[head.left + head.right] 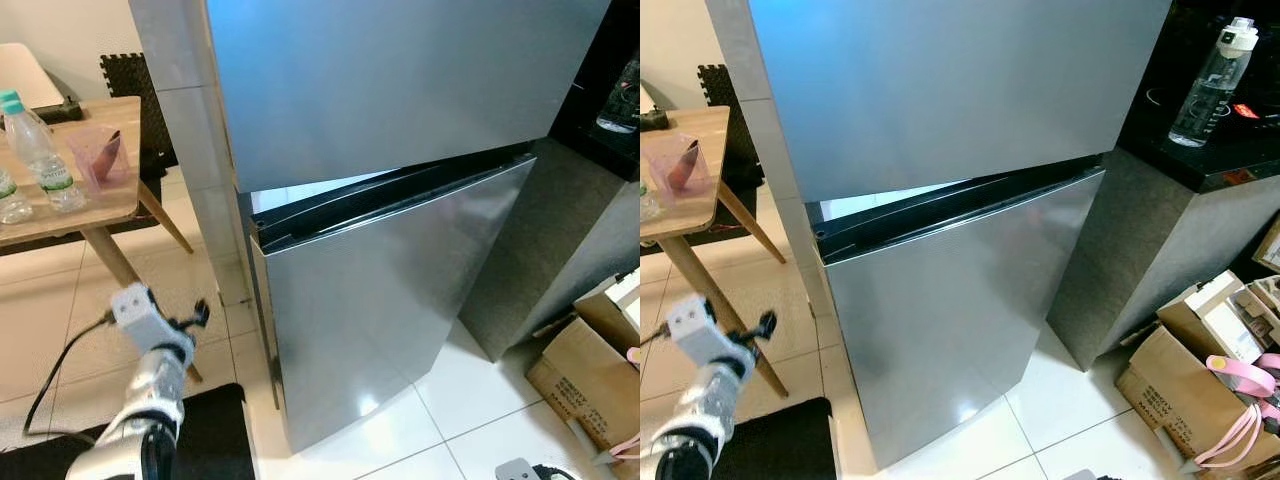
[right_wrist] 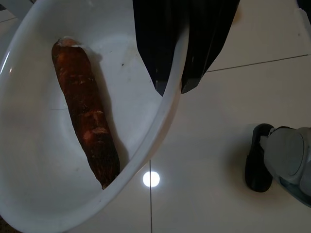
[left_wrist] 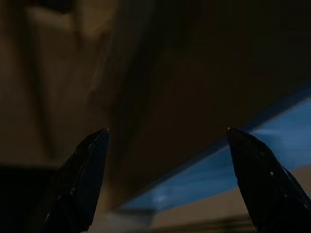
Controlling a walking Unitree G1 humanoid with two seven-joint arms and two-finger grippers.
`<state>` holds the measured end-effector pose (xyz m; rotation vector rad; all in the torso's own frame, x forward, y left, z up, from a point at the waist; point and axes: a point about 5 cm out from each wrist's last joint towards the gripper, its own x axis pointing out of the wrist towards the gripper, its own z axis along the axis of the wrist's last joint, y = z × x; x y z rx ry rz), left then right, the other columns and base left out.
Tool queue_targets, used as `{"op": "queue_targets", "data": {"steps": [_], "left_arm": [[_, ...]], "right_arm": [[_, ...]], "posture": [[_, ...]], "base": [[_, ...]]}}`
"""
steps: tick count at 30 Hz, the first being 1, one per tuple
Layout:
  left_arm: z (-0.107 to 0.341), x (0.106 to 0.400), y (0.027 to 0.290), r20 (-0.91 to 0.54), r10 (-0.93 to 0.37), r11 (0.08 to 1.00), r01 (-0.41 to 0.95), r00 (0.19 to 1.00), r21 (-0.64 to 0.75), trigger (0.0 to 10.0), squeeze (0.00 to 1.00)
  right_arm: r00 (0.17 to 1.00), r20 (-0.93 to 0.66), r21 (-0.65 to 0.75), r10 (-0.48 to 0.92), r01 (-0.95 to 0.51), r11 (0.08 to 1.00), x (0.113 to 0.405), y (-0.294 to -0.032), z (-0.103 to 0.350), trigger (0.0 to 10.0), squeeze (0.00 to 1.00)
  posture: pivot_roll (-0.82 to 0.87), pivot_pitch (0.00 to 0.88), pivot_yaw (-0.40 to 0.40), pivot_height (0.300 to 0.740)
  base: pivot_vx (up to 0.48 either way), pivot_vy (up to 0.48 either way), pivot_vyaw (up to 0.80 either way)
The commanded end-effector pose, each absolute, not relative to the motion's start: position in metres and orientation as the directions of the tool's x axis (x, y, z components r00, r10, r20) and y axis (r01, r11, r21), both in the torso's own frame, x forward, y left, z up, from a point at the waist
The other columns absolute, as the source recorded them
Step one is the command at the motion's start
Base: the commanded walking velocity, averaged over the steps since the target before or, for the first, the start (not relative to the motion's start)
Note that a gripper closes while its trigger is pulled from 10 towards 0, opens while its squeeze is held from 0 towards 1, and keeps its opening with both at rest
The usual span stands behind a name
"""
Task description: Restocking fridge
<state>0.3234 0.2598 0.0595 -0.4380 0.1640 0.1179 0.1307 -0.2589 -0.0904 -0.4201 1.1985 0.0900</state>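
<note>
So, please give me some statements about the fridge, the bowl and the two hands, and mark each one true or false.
1. The lower door of the tall silver fridge stands slightly ajar. True.
2. The right hand is shut on the rim of the white round bowl. True.
3. The white bowl holds two green apples. False: it holds one long reddish-brown root vegetable.
4. The left hand is closed around a bottle. False: its fingers are apart and hold nothing.
5. The clear plastic water bottles stand on the light wooden table. True.
6. The brown cardboard boxes sit on top of the fridge. False: they are on the floor.
</note>
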Motion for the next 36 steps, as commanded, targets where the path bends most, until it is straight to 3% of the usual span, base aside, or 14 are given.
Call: {"op": "queue_targets", "data": {"steps": [1, 3, 4, 5, 6, 20, 21, 22, 23, 32, 36], "left_arm": [[0.067, 0.328, 0.259, -0.149, 0.032, 0.902, -0.093, 0.988, -0.421, 10.0, 0.00], [0.075, 0.336, 0.250, -0.119, -0.046, 0.918, -0.005, 0.992, -0.397, 10.0, 0.00], [0.079, 0.339, 0.246, -0.105, -0.086, 0.924, 0.040, 0.991, -0.380, 5.1, 0.00], [0.082, 0.340, 0.243, -0.096, -0.111, 0.927, 0.068, 0.989, -0.370, 5.1, 0.00], [0.083, 0.342, 0.241, -0.086, -0.141, 0.922, 0.100, 0.986, -0.373, 0.0, 0.00], [0.080, 0.342, 0.223, -0.093, -0.322, 0.887, 0.266, 0.942, -0.377, 0.0, 0.00], [0.078, 0.341, 0.218, -0.106, -0.364, 0.878, 0.303, 0.925, -0.371, 8.4, 0.00], [0.078, 0.341, 0.218, -0.106, -0.364, 0.878, 0.303, 0.925, -0.371, 8.4, 0.00], [0.075, 0.339, 0.212, -0.122, -0.407, 0.870, 0.342, 0.905, -0.356, 10.0, 0.00], [0.070, 0.336, 0.203, -0.165, -0.474, 0.858, 0.412, 0.865, -0.305, 10.0, 0.00], [0.069, 0.333, 0.192, -0.157, -0.598, 0.786, 0.538, 0.786, -0.304, 10.0, 0.00]], "right_arm": [[0.374, -0.914, -0.273, -0.158, -0.279, 0.920, 0.131, -0.261, -0.090, 10.0, 0.00], [0.374, -0.914, -0.273, -0.158, -0.278, 0.921, 0.131, -0.261, -0.090, 10.0, 0.00], [0.374, -0.914, -0.272, -0.158, -0.276, 0.922, 0.131, -0.261, -0.090, 10.0, 0.00], [0.374, -0.914, -0.272, -0.158, -0.275, 0.922, 0.131, -0.261, -0.090, 10.0, 0.00], [0.374, -0.914, -0.271, -0.158, -0.274, 0.923, 0.131, -0.261, -0.090, 10.0, 0.00], [0.370, -0.916, -0.269, -0.156, -0.274, 0.924, 0.129, -0.260, -0.091, 10.0, 0.00], [0.370, -0.916, -0.269, -0.157, -0.274, 0.923, 0.129, -0.260, -0.091, 10.0, 0.00], [0.370, -0.916, -0.269, -0.157, -0.274, 0.923, 0.129, -0.260, -0.091, 10.0, 0.00], [0.369, -0.916, -0.269, -0.157, -0.276, 0.923, 0.128, -0.260, -0.091, 10.0, 0.00], [0.368, -0.917, -0.267, -0.154, -0.280, 0.922, 0.129, -0.260, -0.091, 10.0, 0.00], [0.368, -0.917, -0.268, -0.154, -0.283, 0.921, 0.129, -0.260, -0.091, 10.0, 0.00]], "posture": [[-0.06, 0.000, -0.027, 0.740], [-0.06, 0.000, -0.025, 0.740], [-0.06, 0.000, -0.023, 0.740], [-0.06, 0.000, -0.023, 0.740], [-0.06, 0.000, -0.022, 0.740], [-0.06, 0.000, -0.021, 0.740], [-0.06, 0.000, -0.021, 0.740], [-0.06, 0.000, -0.021, 0.740], [-0.06, 0.000, -0.020, 0.740], [-0.06, 0.000, -0.024, 0.740], [-0.06, 0.000, -0.024, 0.740]], "base": [[0.000, 0.000, 0.00], [0.000, 0.000, 0.00], [0.000, 0.000, 0.00], [0.000, 0.000, 0.00], [0.000, 0.000, 0.00], [0.000, 0.000, 0.00], [0.000, 0.000, 0.00], [0.000, 0.000, 0.00], [0.000, 0.000, 0.00], [0.000, 0.000, 0.00], [0.000, 0.000, 0.00]]}}
